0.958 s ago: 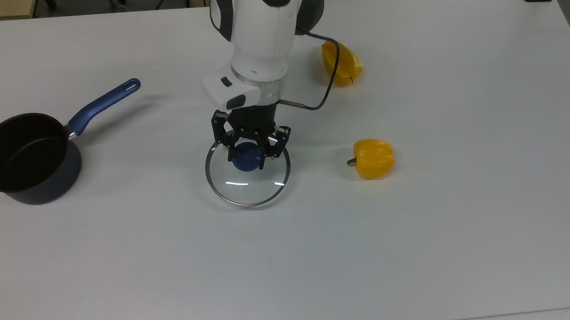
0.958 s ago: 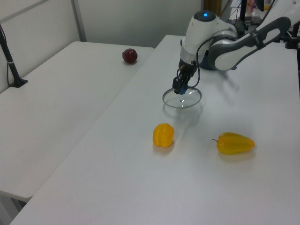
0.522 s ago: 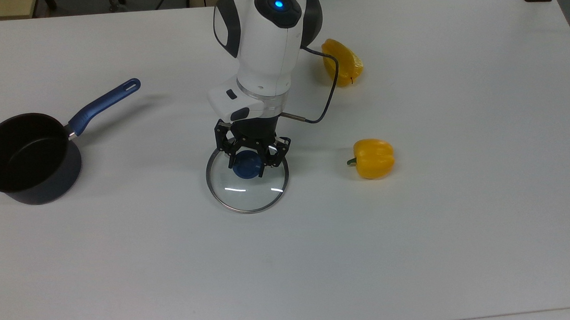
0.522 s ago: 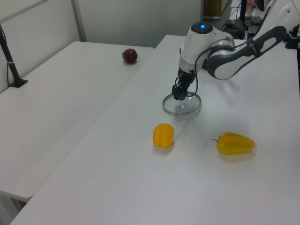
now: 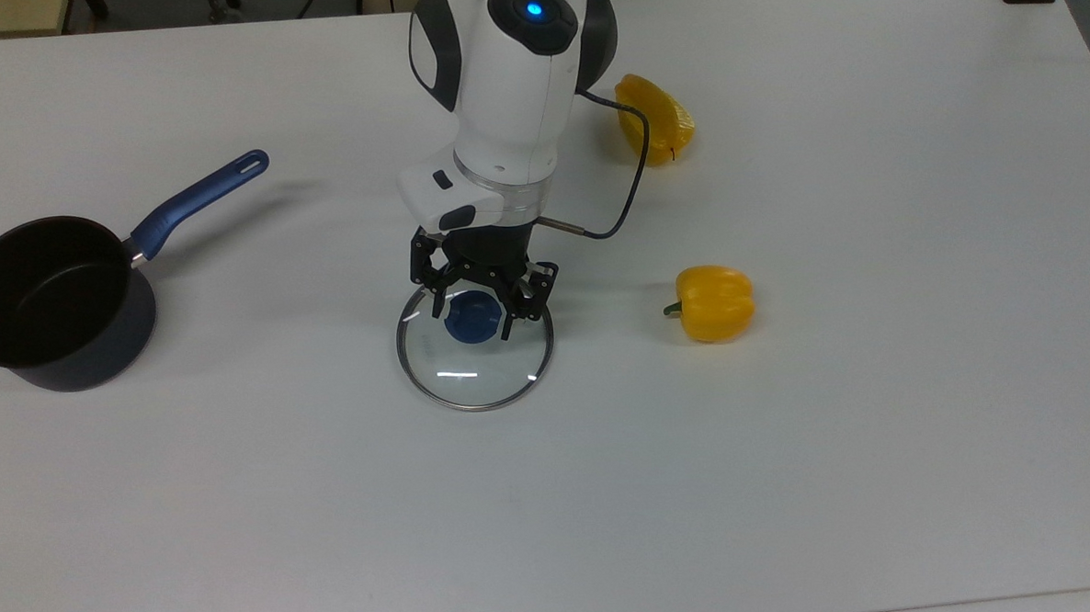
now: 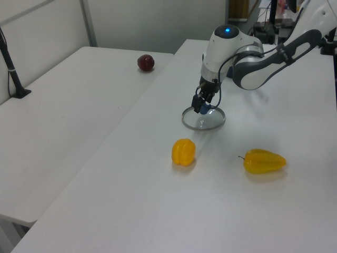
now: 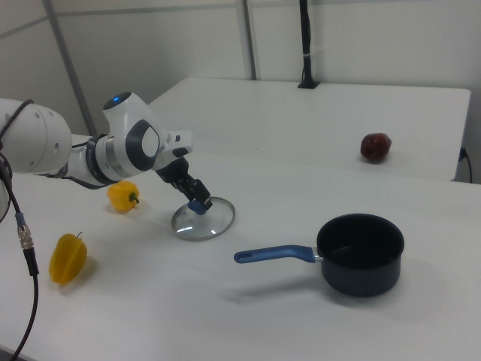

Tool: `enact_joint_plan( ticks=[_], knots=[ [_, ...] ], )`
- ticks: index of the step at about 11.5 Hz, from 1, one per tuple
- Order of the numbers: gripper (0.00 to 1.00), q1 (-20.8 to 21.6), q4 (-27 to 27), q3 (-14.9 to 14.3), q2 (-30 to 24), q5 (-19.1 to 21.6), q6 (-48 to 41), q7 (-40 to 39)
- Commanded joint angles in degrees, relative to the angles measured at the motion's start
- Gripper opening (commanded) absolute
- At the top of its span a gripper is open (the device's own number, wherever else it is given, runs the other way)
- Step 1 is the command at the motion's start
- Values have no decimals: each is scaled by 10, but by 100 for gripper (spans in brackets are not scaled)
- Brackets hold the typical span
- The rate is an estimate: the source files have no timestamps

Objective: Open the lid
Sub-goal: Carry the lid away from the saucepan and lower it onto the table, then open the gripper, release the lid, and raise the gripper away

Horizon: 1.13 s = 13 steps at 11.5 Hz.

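The lid (image 5: pixel 479 378), a clear glass disc with a metal rim and a blue knob (image 5: pixel 469 326), lies flat on the white table (image 5: pixel 791 470) near its middle. My gripper (image 5: pixel 473 315) points down over the knob, open, with one finger on each side of it. The lid (image 6: pixel 205 122) and gripper (image 6: pixel 202 108) also appear in the left view, and the lid (image 7: pixel 204 222) and gripper (image 7: pixel 198 205) in the right view. A dark saucepan (image 5: pixel 44 305) with a blue handle stands uncovered at the top view's left.
Two yellow peppers lie at the top view's right of the lid, one (image 5: pixel 715 301) near it and one (image 5: pixel 654 117) farther back beside the arm. A red apple (image 6: pixel 146 62) sits on the neighbouring table.
The lid, held a little above the table one second ago, has come down to lie flat. The fingers have since spread apart from the knob.
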Motion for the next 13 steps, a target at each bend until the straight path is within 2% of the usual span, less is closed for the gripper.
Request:
enact_joint_plan(
  ticks=[1, 4, 5, 8, 10, 11, 13],
  knots=[
    [100, 8, 3, -7, -30, -13, -58, 20],
    [100, 8, 5, -6, -94, -10, -154, 11],
    [100, 9, 4, -5, -123, -1, -197, -21],
    [100, 9, 5, -8, -210, 111, -314, -176],
    [100, 9, 5, -11, -235, 140, -379, -243],
    [100, 8, 4, -21, -256, 151, -414, -294],
    [100, 9, 6, -76, -290, 211, -456, -389]
  ],
)
